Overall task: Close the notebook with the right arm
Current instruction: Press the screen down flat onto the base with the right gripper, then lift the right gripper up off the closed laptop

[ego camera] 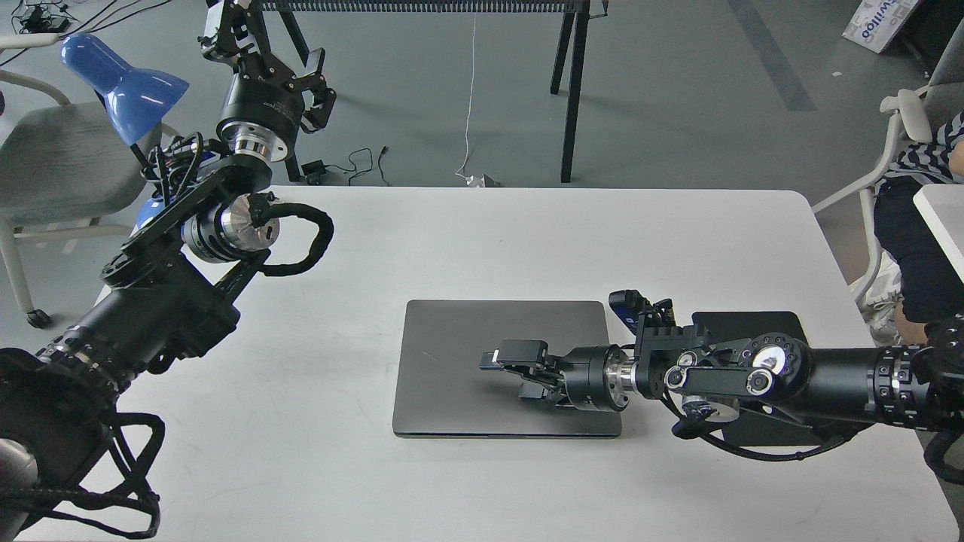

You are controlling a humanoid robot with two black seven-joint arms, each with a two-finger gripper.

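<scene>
The notebook lies flat on the white table with its grey lid fully down. My right arm reaches in from the right, low over the table. Its gripper rests on the right half of the lid, with the two fingers apart and nothing between them. My left arm comes in from the left and rises past the table's back left corner. Its gripper is held high over the floor, seen from behind, far from the notebook.
A black mouse pad lies right of the notebook, partly under my right arm. A blue desk lamp stands at the back left by a grey chair. A seated person is at the right edge.
</scene>
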